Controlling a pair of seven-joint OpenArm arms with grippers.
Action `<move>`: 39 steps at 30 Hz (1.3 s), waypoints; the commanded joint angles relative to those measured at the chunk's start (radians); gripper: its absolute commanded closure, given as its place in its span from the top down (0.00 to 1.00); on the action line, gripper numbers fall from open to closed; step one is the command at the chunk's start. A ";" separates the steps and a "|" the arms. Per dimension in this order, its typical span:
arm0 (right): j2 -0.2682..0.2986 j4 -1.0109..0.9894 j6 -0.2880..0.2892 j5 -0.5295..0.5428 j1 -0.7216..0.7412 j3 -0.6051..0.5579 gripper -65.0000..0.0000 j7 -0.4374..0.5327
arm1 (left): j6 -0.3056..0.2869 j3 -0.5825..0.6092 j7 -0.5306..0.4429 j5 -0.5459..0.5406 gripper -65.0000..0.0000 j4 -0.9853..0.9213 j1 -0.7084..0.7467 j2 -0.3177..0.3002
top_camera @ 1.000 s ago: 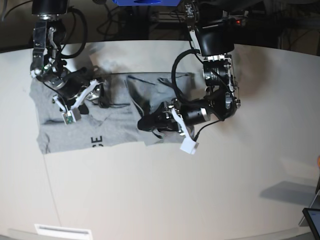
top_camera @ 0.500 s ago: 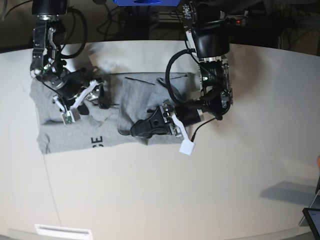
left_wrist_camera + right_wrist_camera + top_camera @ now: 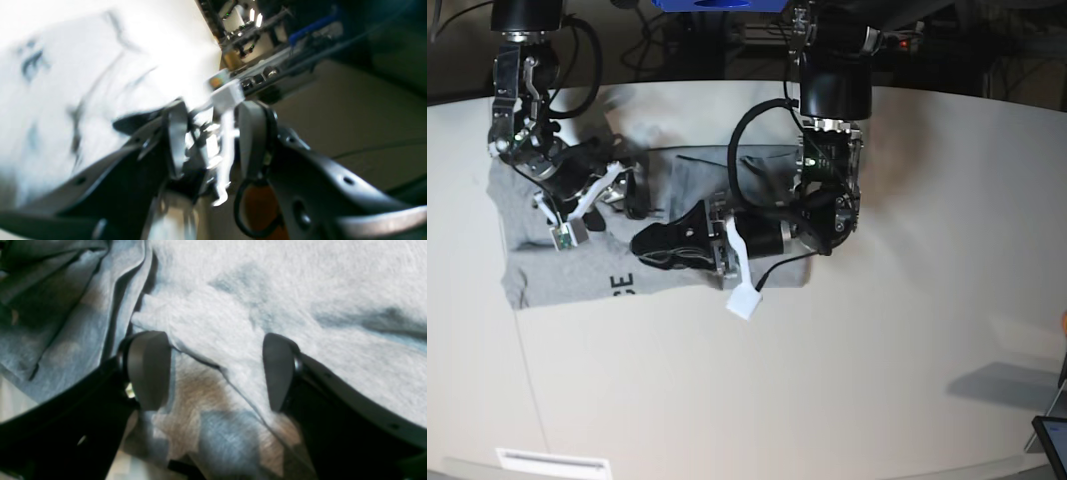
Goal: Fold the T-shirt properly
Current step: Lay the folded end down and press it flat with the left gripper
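The grey T-shirt (image 3: 537, 260) lies rumpled at the table's left, with black lettering (image 3: 622, 285) showing near its front edge. My right gripper (image 3: 627, 195) hovers over the shirt's upper left part. In the right wrist view the right gripper (image 3: 213, 371) is open, its pads (image 3: 146, 370) above a raised fold of the T-shirt (image 3: 300, 290). My left gripper (image 3: 642, 245) reaches left over the shirt's middle. The left wrist view is blurred: the left gripper (image 3: 213, 140) has its fingers (image 3: 176, 140) apart, no cloth between them, and the T-shirt (image 3: 66, 83) lies to their left.
The white table (image 3: 877, 380) stretches to the right and front of the shirt. A dark device (image 3: 1052, 440) sits at the front right corner. A white label (image 3: 552, 462) lies at the front left edge. Black cables loop around the left arm (image 3: 757, 140).
My left gripper has swept leftward across the shirt, from its right part to its middle, and the shirt's right part now lies flatter. The right arm has stayed put.
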 commanded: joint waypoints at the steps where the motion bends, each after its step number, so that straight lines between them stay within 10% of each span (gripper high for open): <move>1: 0.004 0.001 -0.006 -0.012 0.000 0.002 0.66 -0.034 | -0.009 0.004 -0.019 -0.041 0.40 0.054 -0.026 0.007; 9: 0.009 0.001 -0.006 -0.012 -0.003 0.002 0.66 -0.034 | -0.009 -0.089 -0.024 0.064 0.38 0.244 0.001 -0.019; 14: 0.009 0.001 -0.006 -0.012 -0.007 0.002 0.66 -0.034 | -0.009 -0.237 -0.025 0.185 0.14 0.394 0.070 -0.138; 23: 0.006 0.001 -0.006 -0.012 -0.005 0.002 0.66 -0.034 | 0.225 -0.355 -0.068 0.262 0.09 0.436 0.121 -0.339; 39: 0.004 0.001 -0.006 -0.012 -0.008 0.002 0.66 -0.036 | 0.273 -0.355 -0.070 0.374 0.00 0.204 0.058 -0.278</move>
